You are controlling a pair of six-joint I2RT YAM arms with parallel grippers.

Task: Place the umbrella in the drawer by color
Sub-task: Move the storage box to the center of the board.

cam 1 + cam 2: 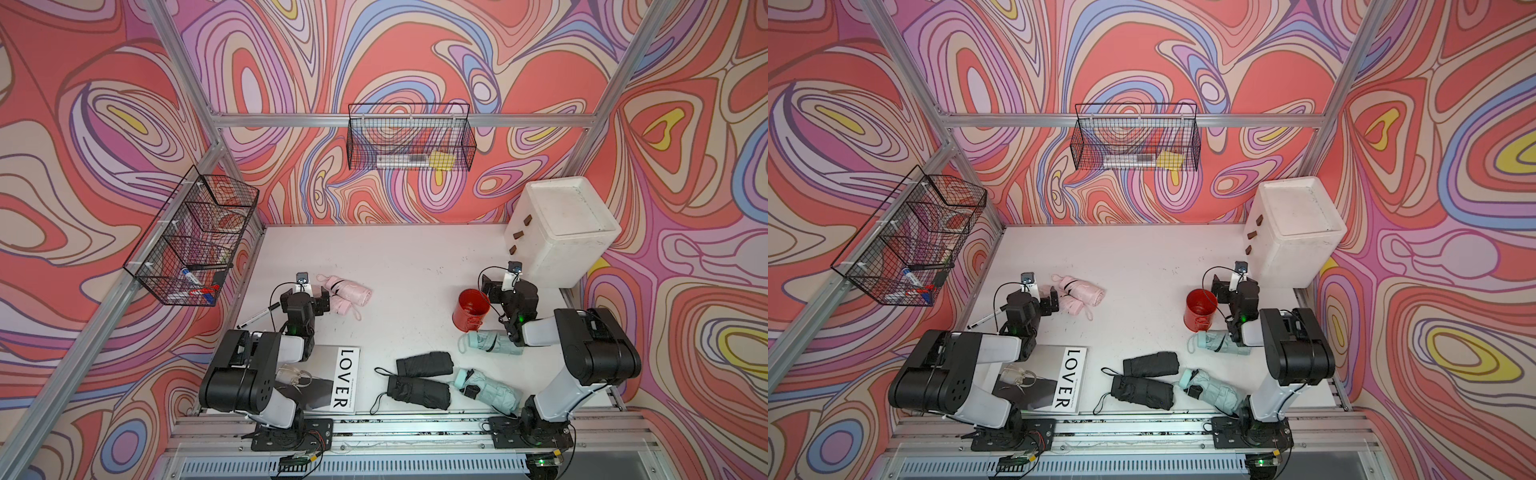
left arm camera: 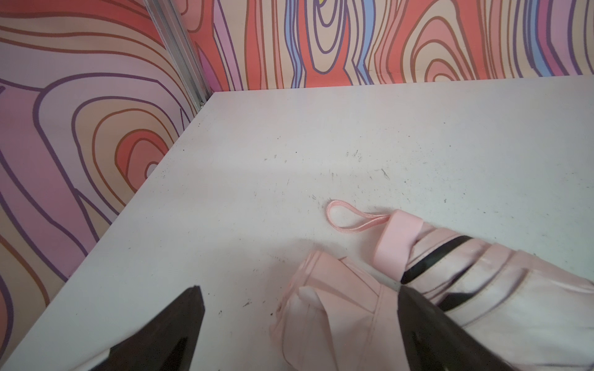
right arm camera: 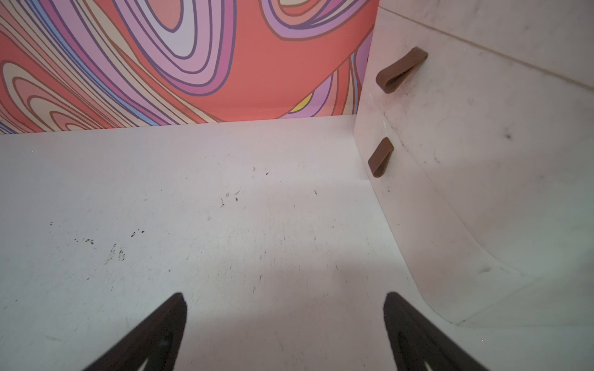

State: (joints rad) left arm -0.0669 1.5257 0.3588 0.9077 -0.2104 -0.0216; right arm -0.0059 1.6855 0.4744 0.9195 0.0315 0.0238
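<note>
- Six folded umbrellas lie on the table (image 1: 395, 266) and none is stowed. The pairs, taken in order below, are pink, black and mint.
- Left gripper (image 2: 299, 290): jaws wide apart, holding nothing, set over the end of the near pink umbrella (image 2: 337, 314). The second pink umbrella (image 2: 482, 273) touches it. Risk: closing may pinch both, or only loose fabric, which would slip on lifting. The wrist loop (image 2: 350, 218) could snag.
- Black umbrellas (image 1: 422, 376): cords trail on the table. Risk: a passing arm drags them.
- Red cup (image 1: 471, 309) stands just beside the right arm, and one mint umbrella (image 1: 492, 343) lies partly under it. Risk: a swing of the arm tips the cup.
- Right gripper (image 3: 285, 297): jaws spread, empty, over bare table near the drawer unit (image 1: 561, 232).
- All drawers look shut. The pull tabs (image 3: 401, 69) are small. Risk: a missed pinch, or the whole unit sliding. No colour marking visible, so a wrong drawer is possible.
</note>
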